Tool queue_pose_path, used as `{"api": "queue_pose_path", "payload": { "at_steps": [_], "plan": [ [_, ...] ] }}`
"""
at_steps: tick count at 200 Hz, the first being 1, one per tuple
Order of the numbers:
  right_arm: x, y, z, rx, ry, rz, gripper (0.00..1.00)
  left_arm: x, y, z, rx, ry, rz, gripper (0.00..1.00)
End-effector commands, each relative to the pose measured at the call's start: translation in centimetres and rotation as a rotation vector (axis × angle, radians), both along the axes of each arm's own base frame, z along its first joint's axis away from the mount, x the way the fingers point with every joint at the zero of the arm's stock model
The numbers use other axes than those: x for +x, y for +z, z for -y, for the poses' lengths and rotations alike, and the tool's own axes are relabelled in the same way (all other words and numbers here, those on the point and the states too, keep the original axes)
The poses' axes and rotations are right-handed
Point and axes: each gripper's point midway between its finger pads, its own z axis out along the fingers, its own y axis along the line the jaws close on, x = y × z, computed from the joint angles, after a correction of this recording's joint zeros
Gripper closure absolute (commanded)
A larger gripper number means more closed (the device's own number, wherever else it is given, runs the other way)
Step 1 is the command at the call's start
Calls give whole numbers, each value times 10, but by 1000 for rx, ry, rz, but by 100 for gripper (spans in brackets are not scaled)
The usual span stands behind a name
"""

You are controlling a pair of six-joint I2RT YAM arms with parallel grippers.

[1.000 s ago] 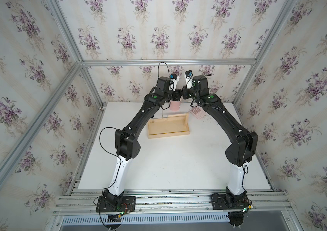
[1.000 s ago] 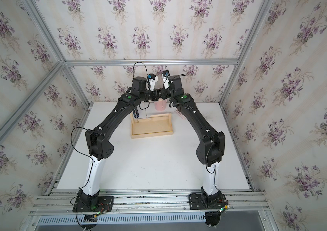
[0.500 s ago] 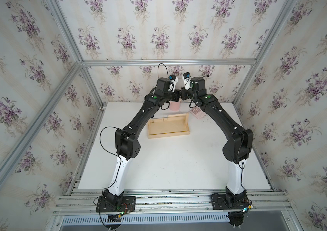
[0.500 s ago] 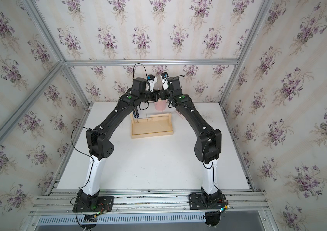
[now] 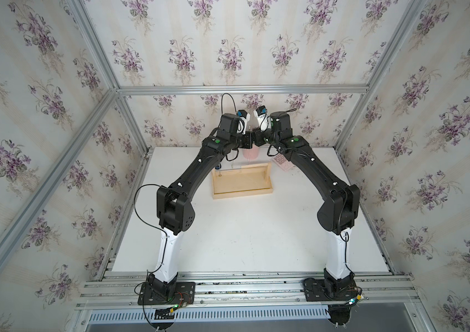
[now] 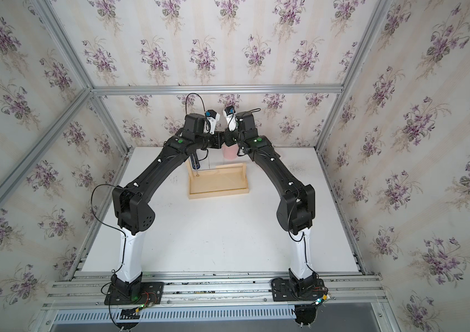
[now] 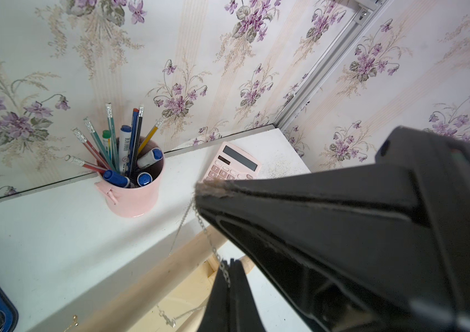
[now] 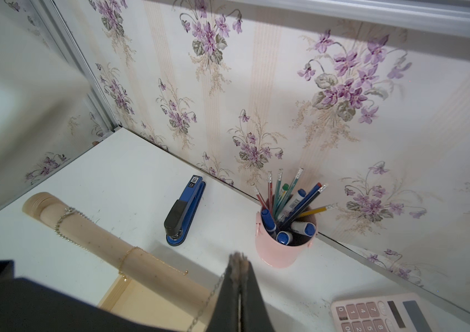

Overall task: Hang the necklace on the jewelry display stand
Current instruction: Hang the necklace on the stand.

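Observation:
At the back of the table, in both top views, my left gripper [image 5: 246,140] and right gripper [image 5: 258,139] meet tip to tip above the pale wooden jewelry display stand [image 5: 242,195] [image 6: 218,195]. The necklace [image 7: 212,247] is a thin silver chain strung between them. In the left wrist view my left gripper [image 7: 231,262] is shut on the chain just over the stand's wooden bar [image 7: 147,284]. In the right wrist view my right gripper [image 8: 239,257] is shut on the necklace [image 8: 209,296], which drops beside the bar [image 8: 98,238].
A silver bead bracelet [image 8: 64,221] and a gold chain [image 8: 141,255] hang on the bar. Behind the stand are a pink pen cup [image 8: 282,250], a blue stapler [image 8: 185,212] and a pink calculator [image 8: 386,314]. The back wall is close.
The right arm has shifted slightly to the left, bringing its gripper closer to the left one. The left arm has also shifted slightly to the left. Both grippers stay shut.

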Motion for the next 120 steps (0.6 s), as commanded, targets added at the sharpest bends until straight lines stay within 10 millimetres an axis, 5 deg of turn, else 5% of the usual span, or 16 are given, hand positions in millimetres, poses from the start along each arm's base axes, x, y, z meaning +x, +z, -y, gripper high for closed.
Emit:
{"api": "queue_pose_path", "payload": {
  "at_steps": [1,120],
  "plan": [
    [-2,-10,-7,-7,20,-23,97,-1,5,-6,12,13,31,100],
    [-3,-37,-24,-32,50,-75,97,-4,-12,-23,-3,37,-16,100]
  ]
}}
